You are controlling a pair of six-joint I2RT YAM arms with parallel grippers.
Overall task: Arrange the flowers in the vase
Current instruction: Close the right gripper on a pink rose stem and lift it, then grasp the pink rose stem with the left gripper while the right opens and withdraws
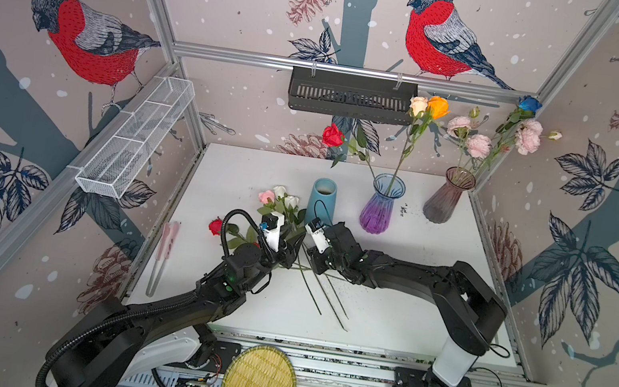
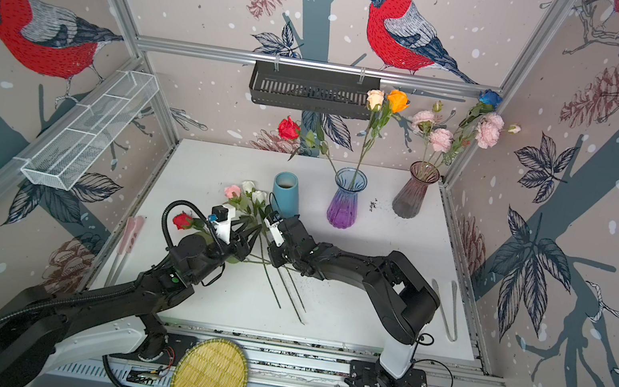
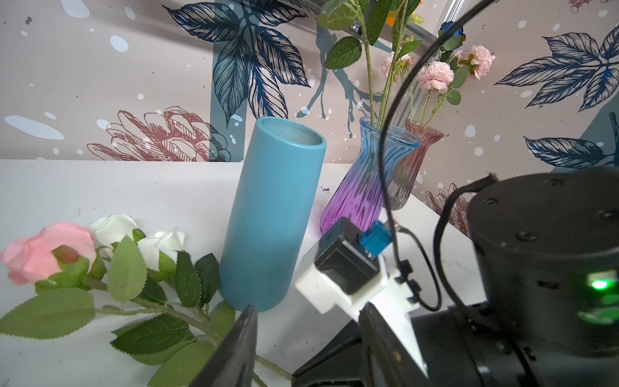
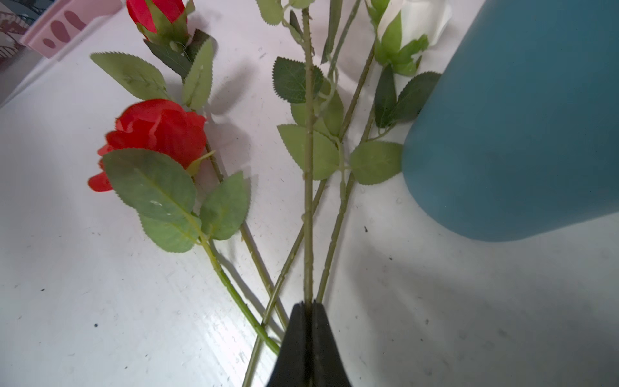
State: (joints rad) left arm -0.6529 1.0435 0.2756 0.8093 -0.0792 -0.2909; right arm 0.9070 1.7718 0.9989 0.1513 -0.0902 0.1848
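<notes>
Several flowers lie loose on the white table (image 1: pixel 387 299): white roses (image 1: pixel 285 197) and a red rose (image 1: pixel 215 226), their stems crossing towards the front. My right gripper (image 4: pixel 308 306) is shut on one green stem (image 4: pixel 308 201), whose bloom is a pink rose. Just left of it my left gripper (image 3: pixel 311 335) stands open over the stems, holding nothing. An empty blue cylinder vase (image 1: pixel 322 203) stands right behind the flowers. A blue-purple glass vase (image 1: pixel 381 210) holds red, cream and orange roses. A brown glass vase (image 1: pixel 447 201) holds pink carnations and a blue rose.
Pink tongs (image 1: pixel 163 255) lie at the table's left edge and metal tongs (image 2: pixel 449 309) at its right edge. A white mesh basket (image 1: pixel 135 137) hangs on the left wall, a black tray (image 1: pixel 350 98) on the back rail. A bamboo tray (image 1: pixel 258 386) sits in front.
</notes>
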